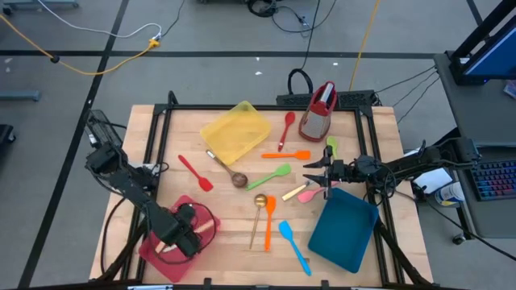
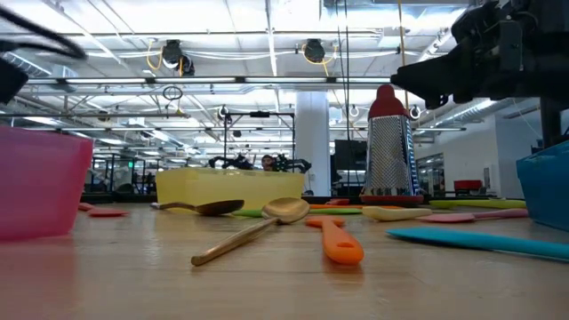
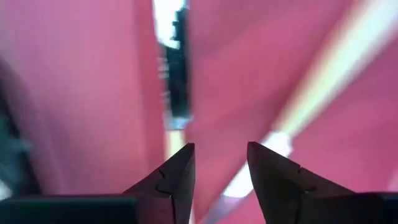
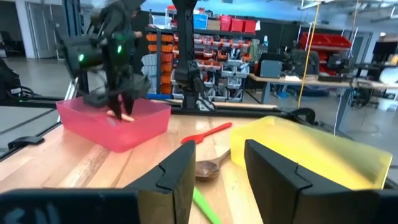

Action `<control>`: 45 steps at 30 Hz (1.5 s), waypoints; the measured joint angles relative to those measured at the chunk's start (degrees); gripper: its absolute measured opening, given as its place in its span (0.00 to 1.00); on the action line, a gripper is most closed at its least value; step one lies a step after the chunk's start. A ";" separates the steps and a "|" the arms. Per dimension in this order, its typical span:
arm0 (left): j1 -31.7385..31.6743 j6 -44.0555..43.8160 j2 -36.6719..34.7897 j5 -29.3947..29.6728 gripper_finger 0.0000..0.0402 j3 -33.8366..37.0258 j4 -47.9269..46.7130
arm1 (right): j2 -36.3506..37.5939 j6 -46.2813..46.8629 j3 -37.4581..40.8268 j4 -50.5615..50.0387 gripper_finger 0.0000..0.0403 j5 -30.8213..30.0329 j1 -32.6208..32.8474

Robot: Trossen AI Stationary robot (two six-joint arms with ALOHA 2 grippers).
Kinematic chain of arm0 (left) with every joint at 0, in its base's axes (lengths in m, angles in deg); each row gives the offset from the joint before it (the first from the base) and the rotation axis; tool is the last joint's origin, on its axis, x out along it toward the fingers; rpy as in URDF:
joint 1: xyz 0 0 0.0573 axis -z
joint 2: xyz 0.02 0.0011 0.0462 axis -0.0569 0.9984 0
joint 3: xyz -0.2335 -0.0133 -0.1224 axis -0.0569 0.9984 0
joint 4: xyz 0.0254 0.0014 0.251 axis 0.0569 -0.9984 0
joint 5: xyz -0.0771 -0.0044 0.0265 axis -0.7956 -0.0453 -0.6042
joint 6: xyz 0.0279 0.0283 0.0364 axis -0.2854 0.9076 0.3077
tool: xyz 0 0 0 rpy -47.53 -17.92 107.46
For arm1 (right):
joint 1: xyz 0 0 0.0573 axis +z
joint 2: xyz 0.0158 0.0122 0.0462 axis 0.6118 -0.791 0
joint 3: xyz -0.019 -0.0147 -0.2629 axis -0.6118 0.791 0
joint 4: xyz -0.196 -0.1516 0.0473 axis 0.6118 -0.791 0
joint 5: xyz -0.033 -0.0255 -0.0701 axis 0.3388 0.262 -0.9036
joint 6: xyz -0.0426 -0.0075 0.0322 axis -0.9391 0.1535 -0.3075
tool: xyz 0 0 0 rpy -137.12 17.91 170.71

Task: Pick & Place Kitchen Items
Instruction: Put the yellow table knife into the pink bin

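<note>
My left gripper (image 1: 184, 231) hangs open over the pink-red tray (image 1: 161, 254) at the near left. A knife (image 1: 164, 246) lies slanting under it in the tray; its pale handle (image 3: 336, 68) runs past the fingers. I cannot tell whether the fingers touch it. My right gripper (image 1: 310, 172) is open and empty, well above the table at the right, fingers pointing toward the left edge. Loose on the table lie a green spoon (image 1: 271, 176), an orange spatula (image 1: 287, 155), a red spoon (image 1: 286, 129), a pink spoon (image 1: 311, 194), a gold spoon (image 1: 259, 216) and a blue spatula (image 1: 295, 246).
A yellow tray (image 1: 235, 131) sits at the far middle and a blue tray (image 1: 343, 229) at the near right under my right arm. A metal grater (image 1: 318, 111) stands at the far right. A red spatula (image 1: 196, 173) and a dark spoon (image 1: 228, 169) lie near the yellow tray.
</note>
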 joint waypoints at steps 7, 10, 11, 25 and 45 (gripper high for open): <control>-1.53 2.21 -8.89 11.00 0.33 -2.74 -1.54 | -0.01 -1.51 -0.02 -0.53 0.46 -0.03 0.01; -1.61 3.17 -13.26 20.46 0.31 -3.67 -1.75 | -0.01 -4.70 -0.06 -0.46 0.51 -0.03 0.00; -1.74 4.07 -14.69 24.25 0.31 -3.84 -1.65 | -0.01 -4.88 -0.28 -0.67 0.52 -0.07 0.00; -11.17 32.99 -22.69 58.37 0.30 -3.86 1.48 | -0.89 -1.80 -26.11 -59.42 0.53 7.28 -0.03; -26.03 60.81 -22.15 56.22 0.30 -3.86 15.20 | -21.88 3.24 -26.99 -63.75 0.53 8.83 -1.81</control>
